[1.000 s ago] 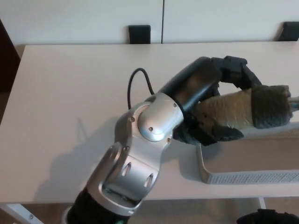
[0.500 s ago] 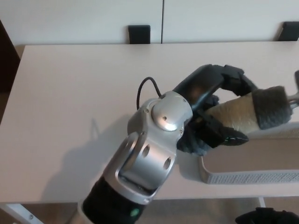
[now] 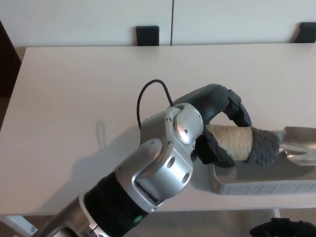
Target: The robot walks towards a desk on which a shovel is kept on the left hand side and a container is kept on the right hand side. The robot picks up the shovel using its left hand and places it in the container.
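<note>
shovel [image 3: 256, 144] — tan handle, grey band

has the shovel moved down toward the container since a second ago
Yes. The shovel, held in the left hand, has dropped lower, its handle now level over the container's far left corner.

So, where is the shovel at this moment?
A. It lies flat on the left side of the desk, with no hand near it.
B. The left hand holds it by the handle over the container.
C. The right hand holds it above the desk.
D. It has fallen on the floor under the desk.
B: the left hand is closed around the handle of the shovel, which lies across the grey container at the desk's right edge.
</note>
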Robot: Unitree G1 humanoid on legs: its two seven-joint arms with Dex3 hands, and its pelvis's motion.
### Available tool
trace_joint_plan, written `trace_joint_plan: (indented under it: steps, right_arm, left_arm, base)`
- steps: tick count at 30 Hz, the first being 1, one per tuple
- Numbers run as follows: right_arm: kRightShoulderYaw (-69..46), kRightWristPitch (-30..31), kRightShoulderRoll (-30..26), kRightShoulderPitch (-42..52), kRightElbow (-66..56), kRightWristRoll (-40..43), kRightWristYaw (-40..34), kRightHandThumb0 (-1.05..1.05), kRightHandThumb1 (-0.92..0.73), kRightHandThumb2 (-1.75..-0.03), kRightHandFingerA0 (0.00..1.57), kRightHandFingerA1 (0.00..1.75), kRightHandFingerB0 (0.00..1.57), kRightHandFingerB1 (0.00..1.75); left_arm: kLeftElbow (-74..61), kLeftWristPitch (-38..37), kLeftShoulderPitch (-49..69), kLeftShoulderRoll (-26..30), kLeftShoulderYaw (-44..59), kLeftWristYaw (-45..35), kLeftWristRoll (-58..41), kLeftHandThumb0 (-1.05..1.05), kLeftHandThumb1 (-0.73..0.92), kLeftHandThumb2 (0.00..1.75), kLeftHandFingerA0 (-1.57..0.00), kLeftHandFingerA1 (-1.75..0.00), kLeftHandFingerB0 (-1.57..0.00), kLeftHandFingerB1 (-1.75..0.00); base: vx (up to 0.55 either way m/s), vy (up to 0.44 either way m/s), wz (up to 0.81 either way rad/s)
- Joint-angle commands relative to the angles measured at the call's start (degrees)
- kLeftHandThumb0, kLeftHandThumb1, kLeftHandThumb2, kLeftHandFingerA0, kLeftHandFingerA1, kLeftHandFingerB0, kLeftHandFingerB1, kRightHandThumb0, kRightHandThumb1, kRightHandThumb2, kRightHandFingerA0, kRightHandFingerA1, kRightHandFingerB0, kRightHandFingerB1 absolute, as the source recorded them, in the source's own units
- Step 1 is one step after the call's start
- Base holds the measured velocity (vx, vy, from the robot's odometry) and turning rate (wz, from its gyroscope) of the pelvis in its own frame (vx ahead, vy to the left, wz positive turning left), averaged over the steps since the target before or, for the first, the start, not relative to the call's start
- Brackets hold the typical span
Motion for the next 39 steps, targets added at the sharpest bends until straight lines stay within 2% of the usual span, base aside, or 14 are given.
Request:
trace_joint_plan:
  steps: [1,3,4,6,10,16,19,20,21,24,26,27,34,39]
  right_arm:
    - [0.1,1.48,-1.37,-0.41,-0.69,-0.97,0.32,-0.25,-0.61,-0.57,0.73,0.59,0.53,0.48]
    - [0.06,2.16,-1.3,-0.43,-0.83,-0.72,0.63,-0.25,-0.61,-0.58,0.72,0.58,0.52,0.47]
    - [0.07,2.41,-1.27,-0.31,-1.04,-0.71,0.64,-0.25,-0.61,-0.57,0.71,0.58,0.52,0.48]
    - [0.14,2.59,-1.18,-0.23,-1.1,-0.74,0.6,-0.25,-0.61,-0.57,0.71,0.58,0.52,0.48]
    - [0.47,2.87,-1.38,-0.35,-1.41,-1.58,0.18,-0.25,-0.61,-0.57,0.75,0.59,0.53,0.47]
    - [0.28,2.28,-1.37,-0.58,-0.97,-1.21,0.5,-0.26,-0.61,-0.57,0.72,0.58,0.53,0.48]
    - [0.03,1.94,-1.53,-0.88,-0.77,-0.95,0.73,-0.26,-0.61,-0.57,0.73,0.59,0.53,0.48]
    - [0.03,2.14,-1.57,-1.0,-0.78,-0.97,0.76,-0.26,-0.62,-0.57,0.73,0.58,0.53,0.47]
    - [0.11,2.41,-1.67,-1.01,-0.94,-1.06,0.89,-0.26,-0.62,-0.58,0.73,0.58,0.52,0.47]
    - [0.01,2.41,-1.81,-0.66,-1.54,-0.75,1.19,-0.26,-0.62,-0.57,0.7,0.57,0.52,0.47]
    - [-0.07,2.63,-1.82,-0.61,-1.75,-0.54,1.47,-0.25,-0.62,-0.58,0.7,0.57,0.52,0.47]
    - [-0.19,2.72,-1.75,-0.63,-1.67,-0.31,1.59,-0.25,-0.62,-0.58,0.7,0.57,0.52,0.47]
    - [-0.45,3.23,-1.83,-0.63,-2.25,-0.26,1.86,-0.26,-0.61,-0.57,0.71,0.58,0.52,0.47]
    - [-0.45,3.19,-2.0,-0.84,-2.26,-0.29,2.15,-0.27,-0.61,-0.58,0.71,0.58,0.51,0.47]
  left_arm:
    - [-1.09,0.55,-1.29,1.39,-0.46,0.29,1.0,-0.03,0.54,0.63,-1.24,-1.02,-0.79,-0.65]
    - [-1.82,0.75,-1.26,1.84,-0.77,0.39,1.24,-0.02,0.51,0.66,-1.22,-1.02,-0.74,-0.62]
    - [-1.99,0.67,-1.47,2.34,-1.19,0.19,1.42,-0.06,0.55,0.64,-1.22,-1.0,-0.64,-0.58]
    - [-2.14,0.78,-1.59,2.71,-1.27,-0.01,1.27,-0.06,0.55,0.64,-1.22,-1.0,-0.64,-0.58]
    - [-2.81,1.09,-2.07,3.5,-1.16,-0.28,1.1,-0.09,0.53,0.63,-1.22,-0.97,-0.66,-0.59]
    - [-2.92,0.61,-2.95,4.74,-2.13,0.31,2.14,-0.1,0.55,0.61,-1.25,-0.91,-0.87,-0.66]
    - [-2.56,1.04,-4.53,5.95,-3.85,0.37,4.12,-0.19,0.54,0.56,-1.22,-0.9,-0.82,-0.6]
    - [-2.34,0.91,-4.88,6.24,-3.97,0.27,4.18,-0.23,0.58,0.58,-1.21,-0.87,-0.82,-0.6]
    - [-2.13,0.99,-5.03,6.35,-3.95,0.38,4.22,-0.31,0.45,0.82,-1.16,-0.97,-0.75,-0.71]
    - [-1.14,2.99,-6.54,6.07,-5.1,0.26,5.25,-0.31,0.43,0.81,-1.06,-0.9,-0.62,-0.66]
    - [-0.41,3.91,-7.78,5.95,-5.86,-0.3,5.53,-0.27,0.35,0.72,-1.1,-0.88,-0.72,-0.68]
    - [0.13,4.41,-8.45,5.84,-6.3,-0.56,5.74,-0.19,0.46,0.54,-1.15,-0.73,-0.88,-0.59]
    - [2.22,4.62,-10.85,5.22,-7.3,-1.01,5.15,-0.15,0.45,0.53,-1.16,-0.71,-0.93,-0.63]
    - [2.16,5.51,-11.84,4.58,-8.89,-1.96,5.38,-0.13,0.44,0.56,-1.19,-0.77,-0.83,-0.63]
  base:
    - [0.0,0.0,0.0]
    - [0.0,0.0,0.0]
    - [0.0,0.0,0.0]
    - [0.0,0.0,0.0]
    - [0.0,0.0,0.0]
    - [0.0,0.0,0.0]
    - [0.0,0.0,0.0]
    - [0.0,0.0,0.0]
    - [0.0,0.0,0.0]
    - [0.0,0.0,0.0]
    - [0.0,0.0,0.0]
    - [0.0,0.0,0.0]
    - [0.0,0.0,0.0]
    - [0.0,0.0,0.0]
